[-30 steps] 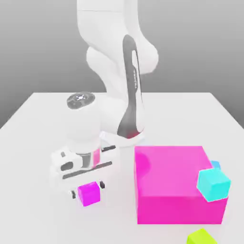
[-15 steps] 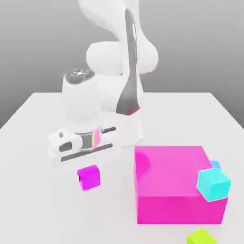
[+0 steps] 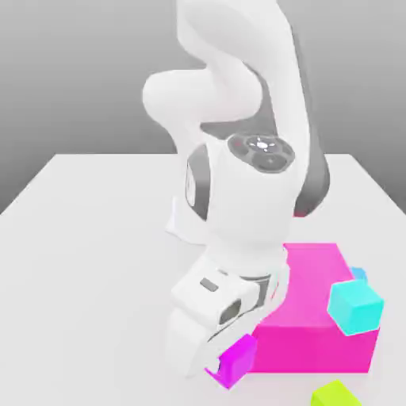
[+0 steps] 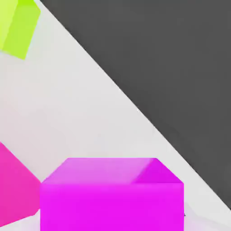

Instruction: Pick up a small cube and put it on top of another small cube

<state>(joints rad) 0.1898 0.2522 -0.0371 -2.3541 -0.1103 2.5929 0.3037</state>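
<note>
The small cube [image 3: 238, 358], plain magenta-purple, hangs tilted at the tip of my gripper [image 3: 224, 363], close to the front left corner of the large pink block [image 3: 313, 333]. My gripper is shut on the cube, and the white hand [image 3: 208, 315] stands over it and hides the fingers. The hand view has the same small cube [image 4: 113, 195] close up, with the white table [image 4: 81, 117] beneath it.
A cyan cube [image 3: 354, 308] sits on the pink block's right front corner, with a bit of blue [image 3: 360, 273] behind it. A lime cube [image 3: 336, 393] [image 4: 19, 28] lies near the table's front edge. The pink block [image 4: 13, 189] and the table's edge [image 4: 135, 108] are close by.
The arm has swung from the exterior view's left toward the right and front, carrying the small cube from the open table to the pink block's front left corner. The hand has turned.
</note>
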